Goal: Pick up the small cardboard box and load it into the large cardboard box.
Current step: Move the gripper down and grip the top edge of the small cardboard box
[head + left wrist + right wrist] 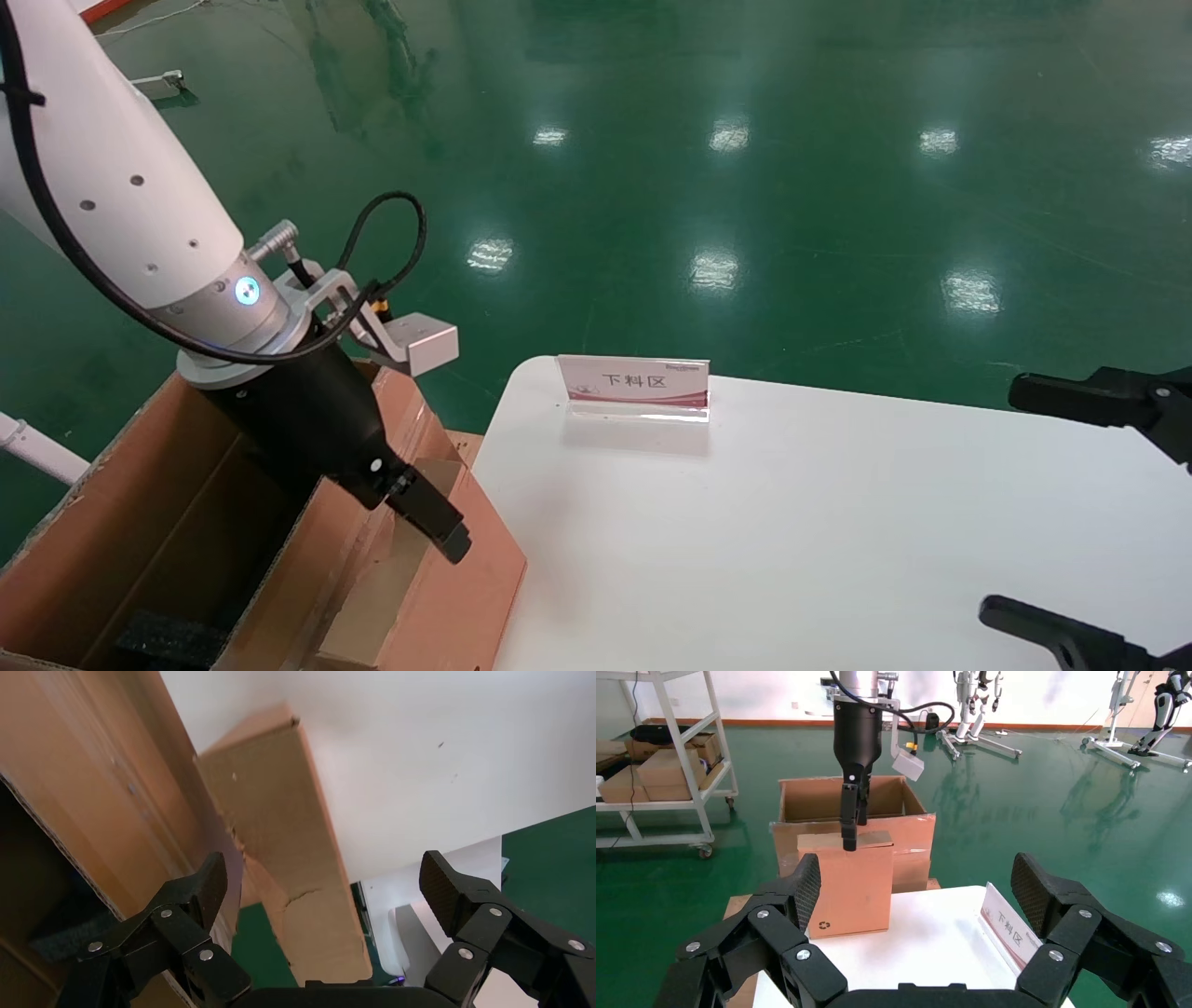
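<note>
The small cardboard box (845,881) stands upright at the table's left edge, its recycling mark low on the face toward the right wrist camera. In the head view it (466,596) leans close to the large cardboard box (140,485), whose flaps stand open over black foam (172,638). My left gripper (433,522) hangs just above the small box's tan top (281,846). It is open and empty, its jaws spread wider than that top (327,881). My right gripper (1001,501) is open and empty over the table's right side, and it shows in its own wrist view (916,888).
A tabletop sign (638,382) stands at the back of the white table (792,540). The carton (916,839) sits on another cardboard box beside the table. A shelf cart (666,769) with boxes stands further off.
</note>
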Action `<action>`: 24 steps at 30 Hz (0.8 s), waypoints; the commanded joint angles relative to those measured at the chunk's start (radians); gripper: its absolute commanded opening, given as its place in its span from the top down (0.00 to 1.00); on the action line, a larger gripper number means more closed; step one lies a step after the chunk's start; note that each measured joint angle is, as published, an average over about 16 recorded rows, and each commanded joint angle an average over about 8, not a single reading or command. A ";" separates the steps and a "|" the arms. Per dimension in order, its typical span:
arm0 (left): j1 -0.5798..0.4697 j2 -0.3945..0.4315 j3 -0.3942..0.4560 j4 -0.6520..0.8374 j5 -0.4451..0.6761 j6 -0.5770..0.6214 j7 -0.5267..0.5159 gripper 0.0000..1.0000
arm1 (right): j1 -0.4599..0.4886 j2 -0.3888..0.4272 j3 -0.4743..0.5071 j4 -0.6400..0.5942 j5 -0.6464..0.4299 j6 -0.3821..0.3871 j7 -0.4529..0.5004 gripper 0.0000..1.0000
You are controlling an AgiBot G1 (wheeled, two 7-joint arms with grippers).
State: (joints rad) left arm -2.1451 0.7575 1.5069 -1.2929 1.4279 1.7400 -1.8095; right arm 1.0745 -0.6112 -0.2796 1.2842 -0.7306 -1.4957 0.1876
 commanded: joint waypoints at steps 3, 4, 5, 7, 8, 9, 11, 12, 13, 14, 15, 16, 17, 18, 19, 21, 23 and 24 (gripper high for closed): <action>0.000 0.005 0.030 0.008 -0.011 0.000 -0.006 0.00 | 0.000 0.000 0.000 0.000 0.000 0.000 0.000 0.00; 0.001 0.007 0.036 0.011 -0.014 0.000 -0.007 0.00 | 0.000 0.000 0.000 0.000 0.000 0.000 0.000 0.00; 0.002 0.008 0.041 0.013 -0.017 0.000 -0.007 0.00 | 0.000 0.000 0.000 0.000 0.000 0.000 0.000 0.00; 0.005 0.011 0.051 0.018 -0.022 0.000 -0.008 0.00 | 0.000 0.000 0.000 0.000 0.000 0.000 0.000 0.00; 0.006 0.013 0.055 0.020 -0.024 0.000 -0.008 0.00 | 0.000 0.000 0.000 0.000 0.000 0.000 0.000 0.00; 0.008 0.014 0.059 0.022 -0.026 0.000 -0.008 0.00 | 0.000 0.000 0.000 0.000 0.000 0.000 0.000 0.00; 0.010 0.017 0.065 0.028 -0.029 0.000 -0.007 0.00 | 0.000 0.000 0.000 0.000 0.000 0.000 0.000 0.00; 0.012 0.018 0.068 0.030 -0.031 0.000 -0.007 0.00 | 0.000 0.000 0.000 0.000 0.000 0.000 0.000 0.00; 0.013 0.019 0.071 0.033 -0.032 0.000 -0.007 0.00 | 0.000 0.000 0.000 0.000 0.000 0.000 0.000 0.00; 0.015 0.020 0.074 0.035 -0.033 0.000 -0.006 0.00 | 0.000 0.000 0.000 0.000 0.000 0.000 0.000 0.00; 0.017 0.021 0.077 0.038 -0.033 0.000 -0.005 0.00 | 0.000 0.000 0.000 0.000 0.000 0.000 0.000 0.00; 0.019 0.022 0.079 0.041 -0.034 0.000 -0.005 0.00 | 0.000 0.000 0.000 0.000 0.000 0.000 0.000 0.00; 0.021 0.024 0.082 0.044 -0.034 0.000 -0.004 0.00 | 0.000 0.000 0.000 0.000 0.000 0.000 0.000 0.00; 0.023 0.025 0.085 0.046 -0.034 0.000 -0.004 0.00 | 0.000 0.000 0.000 0.000 0.000 0.000 0.000 0.00; 0.025 0.027 0.087 0.049 -0.033 0.000 -0.003 0.00 | 0.000 0.000 0.000 0.000 0.000 0.000 0.000 0.00; 0.029 0.030 0.093 0.055 -0.032 0.000 -0.003 0.00 | 0.000 0.000 0.000 0.000 0.000 0.000 0.000 0.00; 0.034 0.034 0.098 0.061 -0.030 0.000 -0.002 0.00 | 0.000 0.000 0.000 0.000 0.000 0.000 0.000 0.00; 0.036 0.037 0.101 0.064 -0.029 0.000 -0.003 0.00 | 0.000 0.000 0.000 0.000 0.000 0.000 0.000 0.00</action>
State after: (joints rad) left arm -2.1099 0.7948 1.6076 -1.2298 1.3997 1.7396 -1.8131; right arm 1.0745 -0.6112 -0.2796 1.2842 -0.7306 -1.4957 0.1876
